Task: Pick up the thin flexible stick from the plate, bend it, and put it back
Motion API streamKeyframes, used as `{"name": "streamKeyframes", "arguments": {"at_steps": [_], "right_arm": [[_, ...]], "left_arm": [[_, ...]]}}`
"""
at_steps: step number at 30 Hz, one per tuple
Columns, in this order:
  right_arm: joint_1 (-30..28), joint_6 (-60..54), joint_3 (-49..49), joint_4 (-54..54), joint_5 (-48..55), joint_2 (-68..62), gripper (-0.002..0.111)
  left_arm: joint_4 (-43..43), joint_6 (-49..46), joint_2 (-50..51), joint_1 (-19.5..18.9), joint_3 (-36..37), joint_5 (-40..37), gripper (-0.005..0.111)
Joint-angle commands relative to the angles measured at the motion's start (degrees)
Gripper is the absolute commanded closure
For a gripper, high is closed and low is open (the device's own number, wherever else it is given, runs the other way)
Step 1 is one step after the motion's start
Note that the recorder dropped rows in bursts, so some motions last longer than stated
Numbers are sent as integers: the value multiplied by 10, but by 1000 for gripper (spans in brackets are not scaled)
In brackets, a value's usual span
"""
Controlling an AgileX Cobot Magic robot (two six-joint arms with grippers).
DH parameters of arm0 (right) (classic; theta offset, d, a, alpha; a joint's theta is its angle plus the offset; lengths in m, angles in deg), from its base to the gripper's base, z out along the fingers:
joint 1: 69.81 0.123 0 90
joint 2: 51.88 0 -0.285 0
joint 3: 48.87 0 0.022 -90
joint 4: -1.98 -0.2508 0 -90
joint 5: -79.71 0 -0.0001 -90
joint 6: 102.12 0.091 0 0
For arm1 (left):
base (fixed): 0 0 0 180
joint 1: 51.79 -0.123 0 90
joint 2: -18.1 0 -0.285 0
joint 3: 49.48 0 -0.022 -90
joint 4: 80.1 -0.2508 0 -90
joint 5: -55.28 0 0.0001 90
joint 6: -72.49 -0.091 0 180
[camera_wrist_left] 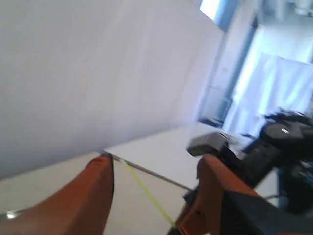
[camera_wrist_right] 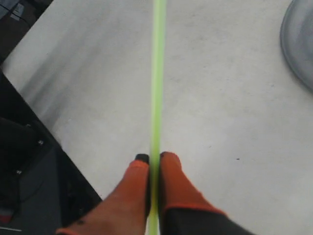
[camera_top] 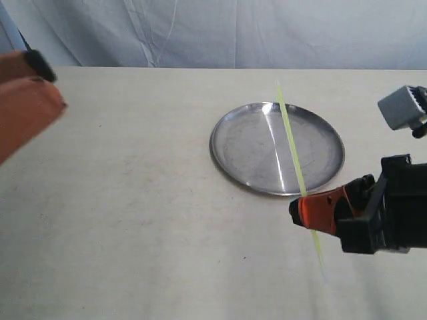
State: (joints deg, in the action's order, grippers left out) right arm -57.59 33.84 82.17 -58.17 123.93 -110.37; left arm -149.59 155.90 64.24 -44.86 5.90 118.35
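Note:
The thin yellow-green stick point(camera_top: 290, 133) is straight and lifted off the table. In the exterior view it crosses in front of the right half of the round silver plate point(camera_top: 247, 150), and its lower end reaches past the plate's near rim. My right gripper point(camera_top: 300, 208) is shut on the stick near that lower end. In the right wrist view the orange fingers point(camera_wrist_right: 139, 188) pinch the stick point(camera_wrist_right: 157, 73) at the gripper's tips point(camera_wrist_right: 155, 159). My left gripper point(camera_top: 52, 85) hovers at the far left, open and empty. Its wrist view shows the stick point(camera_wrist_left: 146, 193) between the spread fingers point(camera_wrist_left: 95, 196), far off.
The plate's rim point(camera_wrist_right: 299, 49) shows at the edge of the right wrist view. The beige table point(camera_top: 133, 220) ends at a pale blue cloth backdrop point(camera_top: 200, 30). A grey box point(camera_top: 402, 107) on the right arm sits above the gripper.

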Motion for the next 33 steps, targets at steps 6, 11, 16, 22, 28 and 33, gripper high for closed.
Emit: {"name": "streamKeyframes", "arguments": {"at_steps": [6, 11, 16, 22, 28, 33], "right_arm": [[-1, -133, -41, -194, 21, 19, 108], [-1, -145, -41, -197, -3, 18, 108], [-1, -146, -41, -196, -3, 18, 108], [-1, -160, -41, -187, -16, 18, 108], [-1, -160, -41, -190, -13, 18, 108], [-1, -160, -41, -199, 0, 8, 108]], "left_arm": [[-23, 153, 311, 132, -73, 69, 55], [158, 34, 325, 210, -73, 69, 55], [200, 12, 325, 213, -73, 69, 55], [211, 14, 325, 213, -73, 69, 55], [204, -6, 325, 213, -73, 69, 55], [202, -37, 325, 213, -73, 69, 55]]}}
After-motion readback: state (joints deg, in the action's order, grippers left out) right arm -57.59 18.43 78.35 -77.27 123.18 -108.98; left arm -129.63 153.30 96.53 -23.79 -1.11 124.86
